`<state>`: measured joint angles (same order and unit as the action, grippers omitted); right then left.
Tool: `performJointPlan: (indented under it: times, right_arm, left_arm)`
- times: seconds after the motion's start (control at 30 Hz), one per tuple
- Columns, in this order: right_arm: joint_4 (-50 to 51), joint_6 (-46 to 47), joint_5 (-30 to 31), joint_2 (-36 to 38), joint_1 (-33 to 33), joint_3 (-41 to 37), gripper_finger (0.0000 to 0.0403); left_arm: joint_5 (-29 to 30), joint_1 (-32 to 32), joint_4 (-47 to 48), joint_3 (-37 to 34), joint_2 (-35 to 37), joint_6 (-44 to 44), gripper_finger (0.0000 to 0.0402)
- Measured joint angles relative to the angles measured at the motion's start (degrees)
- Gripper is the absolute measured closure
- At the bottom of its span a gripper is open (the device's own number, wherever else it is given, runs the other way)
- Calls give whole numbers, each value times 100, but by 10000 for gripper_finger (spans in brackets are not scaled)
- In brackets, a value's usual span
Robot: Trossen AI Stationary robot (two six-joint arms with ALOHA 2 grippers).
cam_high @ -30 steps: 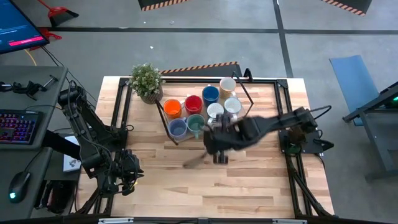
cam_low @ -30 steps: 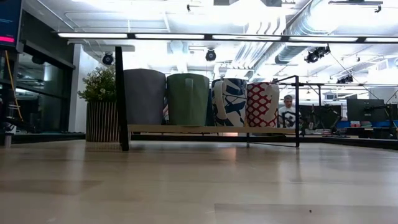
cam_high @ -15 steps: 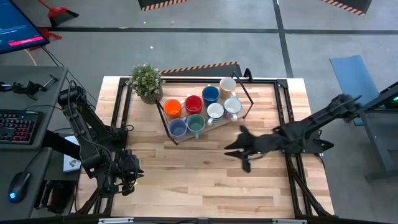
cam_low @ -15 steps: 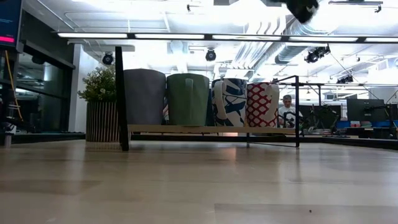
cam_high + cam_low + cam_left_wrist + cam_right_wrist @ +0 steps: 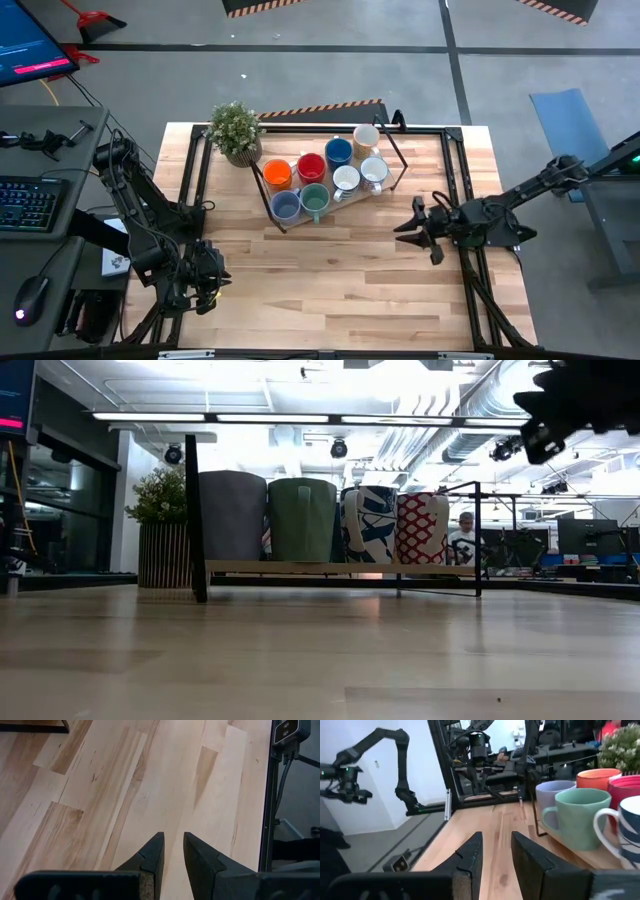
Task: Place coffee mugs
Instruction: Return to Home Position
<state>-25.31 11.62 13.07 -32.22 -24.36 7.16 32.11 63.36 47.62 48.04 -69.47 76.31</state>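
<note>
Left claw (image 5: 205,275), 8 o'clock on pale wooden counter (image 5: 330,290): slightly spread, empty. Potted green plant (image 5: 236,130), 11 o'clock. Black-framed wooden shelf (image 5: 350,202), 12 o'clock: holds eight round handled coffee mugs (image 5: 314,198), upright. Right claw (image 5: 420,228), 3 o'clock: spread, empty. Hazard: a low swing clipping the frame could topple the nearest white mug (image 5: 373,170).

The right tool (image 5: 496,837) points along the wooden bench (image 5: 490,817), its two dark fingers (image 5: 470,857) a little apart, with nothing between them. Close beside it the mugs stand tightly together: a white mug (image 5: 627,832), seen only in part, a green mug (image 5: 580,817), a grey-blue mug (image 5: 552,795), a red mug (image 5: 625,790) and an orange mug (image 5: 597,776). Beyond them stands a potted plant (image 5: 620,747).
</note>
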Motion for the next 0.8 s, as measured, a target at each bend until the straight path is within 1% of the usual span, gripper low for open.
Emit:
performJointPlan:
  times: [0.13, 0.37, 0.47, 0.57, 0.63, 0.7, 0.73, 0.8]
  right_arm:
    - [165, -282, -5, 744, 0, -410, 318]
    - [1333, -544, 41, 1736, 11, -435, 318]
    - [1649, -764, 38, 2137, 165, -433, 318]
    - [1988, -954, -29, 2551, 470, -433, 318]
    - [2156, -1015, -222, 2826, 745, -451, 318]
    - [2092, -1012, -601, 3119, 1041, -662, 318]
    - [2389, -972, -816, 3223, 1194, -656, 318]
    - [2379, -800, -1225, 3222, 1502, -658, 318]
  left_arm:
    - [1, -1, 0, -1, 0, 0, 342]
    - [1, 1, -2, 1, 0, 0, 342]
    - [1, 1, -2, -1, 0, 0, 342]
    - [1, -1, -2, -1, 0, 0, 342]
    - [1, 1, 0, -1, 0, 0, 342]
    - [1, 0, -2, 0, 0, 0, 342]
    - [3, -1, -1, 0, 0, 2, 342]
    - [1, 1, -2, 1, 0, 0, 342]
